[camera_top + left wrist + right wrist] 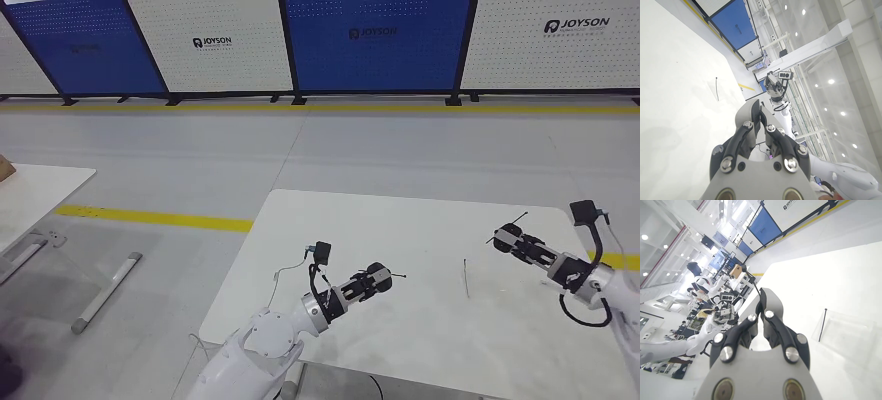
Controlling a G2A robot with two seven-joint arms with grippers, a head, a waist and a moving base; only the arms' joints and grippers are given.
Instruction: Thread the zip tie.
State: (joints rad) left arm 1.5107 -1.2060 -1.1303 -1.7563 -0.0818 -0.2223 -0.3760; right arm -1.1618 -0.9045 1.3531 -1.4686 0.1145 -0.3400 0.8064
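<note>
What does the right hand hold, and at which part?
The right hand pinches a black zip tie by its strap; the head end sticks out free.

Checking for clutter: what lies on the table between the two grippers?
A loose zip tie lies on the table between the left gripper and right gripper, per the top view.

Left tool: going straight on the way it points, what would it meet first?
Likely the right tool, raised opposite it and shut on a thin black plastic zip tie; the air between looks free, though depth is unclear.
</note>
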